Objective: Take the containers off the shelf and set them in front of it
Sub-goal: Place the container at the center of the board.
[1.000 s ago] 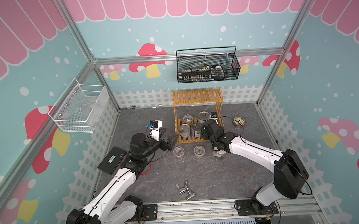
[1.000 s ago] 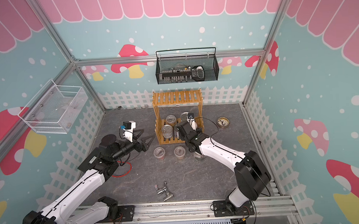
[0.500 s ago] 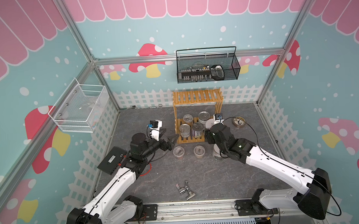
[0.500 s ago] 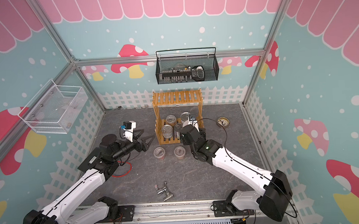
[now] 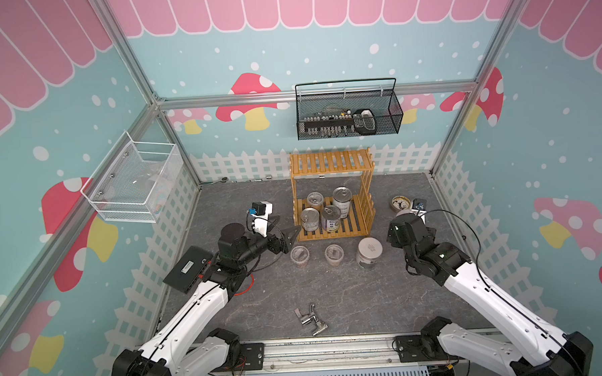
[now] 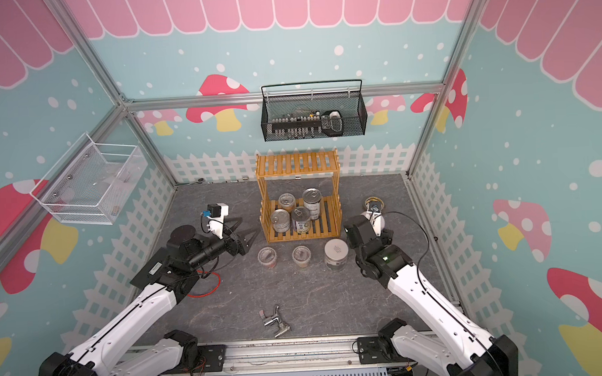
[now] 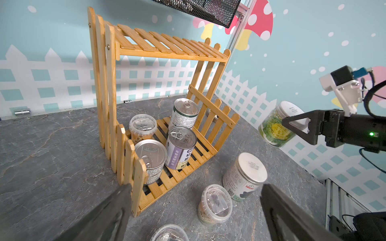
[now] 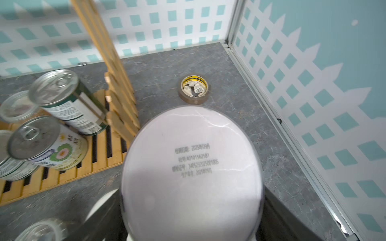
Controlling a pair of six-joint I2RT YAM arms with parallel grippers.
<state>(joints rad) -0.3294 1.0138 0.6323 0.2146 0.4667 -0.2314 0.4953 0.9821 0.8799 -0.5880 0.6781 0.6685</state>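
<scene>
**Right gripper (image 7: pixel 292 125) clamped on white-lidded jar (image 7: pixel 273 129), outside the shelf (image 5: pixel 330 163)**

I read the jar as off the floor (image 5: pixel 367 297) beside the shelf's right rail, its long axis tilted and its lid facing my wrist camera. Bare floor below, tape roll (image 8: pixel 194 89) near. Left gripper (image 5: pixel 291 238) spread wide, empty, at the shelf's left front corner

The walls (image 5: pixel 286 50) are light blue with white dots and big red mushrooms (image 5: pixel 250 90). Pink round shapes (image 5: pixel 284 8) run along the top. A white fence picture (image 5: pixel 242 165) runs low all around. The tabletop (image 5: pixel 367 304) is grey like stone. Shiny metal bars (image 5: pixel 132 63) stand in the corners. A black wire basket (image 5: pixel 392 116) hangs on the back wall, and a white mesh basket (image 5: pixel 125 198) hangs on a side wall.
</scene>
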